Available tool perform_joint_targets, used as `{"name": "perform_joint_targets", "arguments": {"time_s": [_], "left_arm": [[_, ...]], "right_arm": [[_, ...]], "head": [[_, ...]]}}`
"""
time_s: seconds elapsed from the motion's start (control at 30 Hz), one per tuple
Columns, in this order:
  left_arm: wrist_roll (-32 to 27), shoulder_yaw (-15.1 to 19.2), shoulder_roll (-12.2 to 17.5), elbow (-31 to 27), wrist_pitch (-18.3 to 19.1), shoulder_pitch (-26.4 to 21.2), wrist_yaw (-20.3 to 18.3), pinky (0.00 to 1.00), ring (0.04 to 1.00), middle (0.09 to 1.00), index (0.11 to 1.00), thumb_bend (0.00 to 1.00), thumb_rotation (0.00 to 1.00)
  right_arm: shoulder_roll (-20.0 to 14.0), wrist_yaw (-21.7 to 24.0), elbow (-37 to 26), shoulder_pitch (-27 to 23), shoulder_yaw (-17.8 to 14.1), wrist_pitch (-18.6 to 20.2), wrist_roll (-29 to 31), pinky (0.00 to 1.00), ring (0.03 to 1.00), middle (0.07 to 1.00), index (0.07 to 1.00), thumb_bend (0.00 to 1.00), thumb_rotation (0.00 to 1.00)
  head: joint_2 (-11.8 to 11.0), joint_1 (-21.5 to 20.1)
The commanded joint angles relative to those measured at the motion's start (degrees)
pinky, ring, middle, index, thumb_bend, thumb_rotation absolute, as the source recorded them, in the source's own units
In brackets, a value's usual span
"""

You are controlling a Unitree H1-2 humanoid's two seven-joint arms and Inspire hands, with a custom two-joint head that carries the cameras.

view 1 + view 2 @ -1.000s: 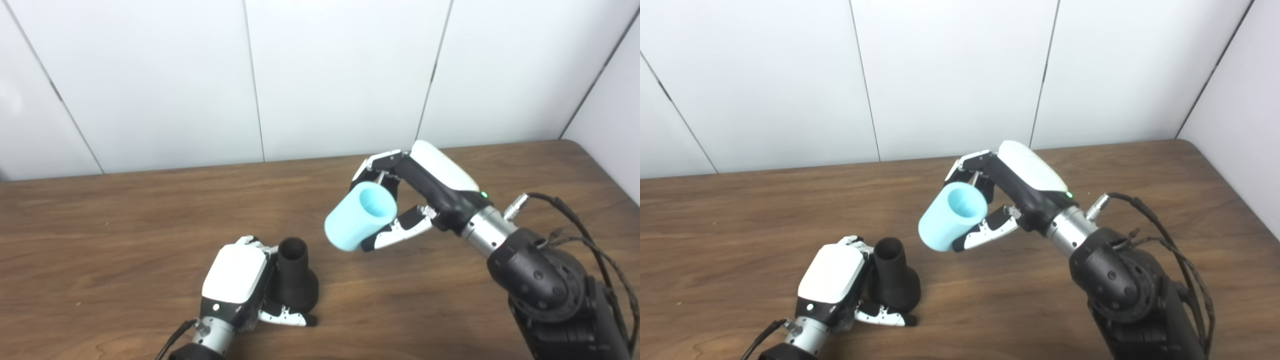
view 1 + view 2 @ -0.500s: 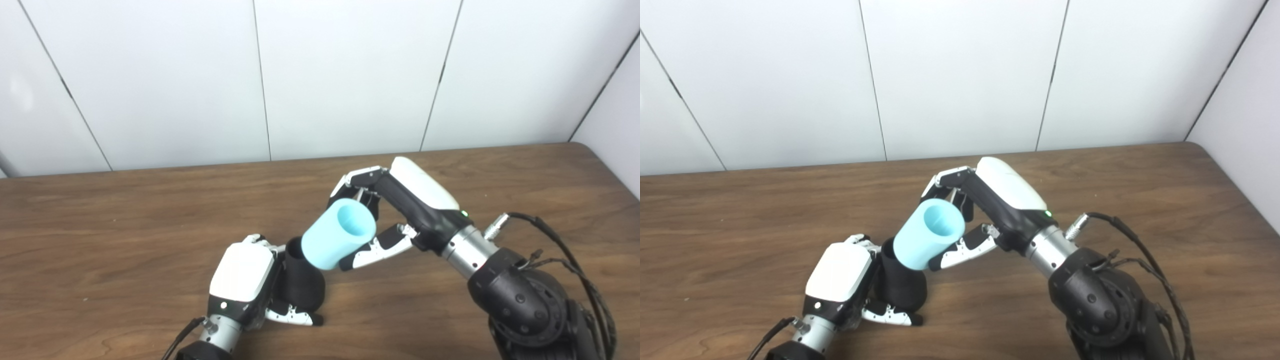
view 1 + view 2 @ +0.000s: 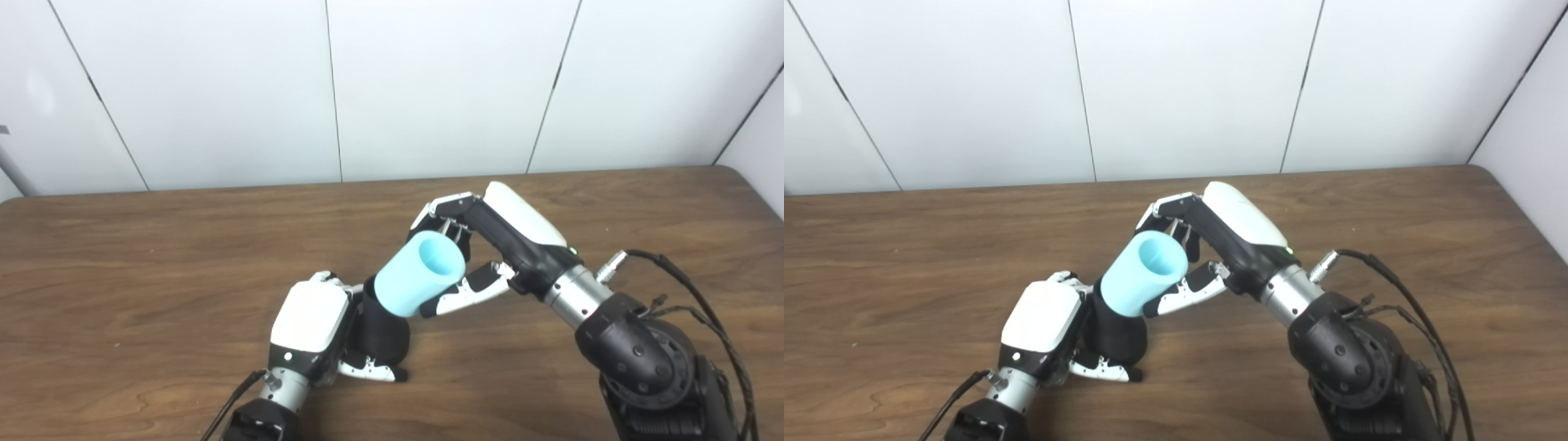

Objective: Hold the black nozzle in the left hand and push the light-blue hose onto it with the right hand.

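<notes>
Left hand [image 3: 309,318]: wrapped around the black nozzle [image 3: 383,327], near the table's front edge.
Right hand [image 3: 490,245]: gripping the light-blue hose [image 3: 416,282].
Hose: leans down-left, its low end over the nozzle's top.

A brown wooden table [image 3: 122,257] fills the lower half of the frame, with the wood grain running from left to right. Its far edge meets a white wall [image 3: 441,86] in the upper half. The wall is made of flat panels, divided by thin dark seams [image 3: 335,92]. At the far left edge a small grey mark shows on the wall.
</notes>
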Motion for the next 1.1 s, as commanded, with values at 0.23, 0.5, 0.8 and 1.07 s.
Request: {"name": "perform_joint_targets", "arguments": {"time_s": [0.23,0.5,0.8,1.07], "left_arm": [[0.24,-3.04,-0.85,1.96,-0.92,1.79,-4.03,0.82,0.645,0.525,0.466,0.52,0.0],[0.78,-2.99,-1.36,2.18,-0.42,1.79,-4.19,0.83,0.658,0.527,0.465,0.52,0.0],[1.15,-3.1,-1.5,3.06,-0.56,1.65,-3.73,0.82,0.655,0.521,0.467,0.52,0.0],[0.99,-2.96,-1.43,2.38,-0.79,1.63,-3.62,0.82,0.651,0.522,0.467,0.52,0.0]], "right_arm": [[0.03,-3.69,1.24,-0.42,0.39,-3.97,0.93,0.28,0.39,0.547,0.487,0.49,0.0],[1.5,-5.41,3.61,-0.78,1.18,-4.42,2.6,0.3,0.392,0.539,0.483,0.49,0.0],[1.88,-6.92,5.27,-1.78,1.16,-5.31,4.58,0.32,0.38,0.522,0.491,0.49,0.0],[1.86,-7.89,7.43,-2.36,2.36,-6.9,4.56,0.32,0.385,0.542,0.489,0.49,0.0]], "head": [[-0.09,0.21],[-0.51,-0.11],[-0.87,0.38],[-0.74,0.24]]}}
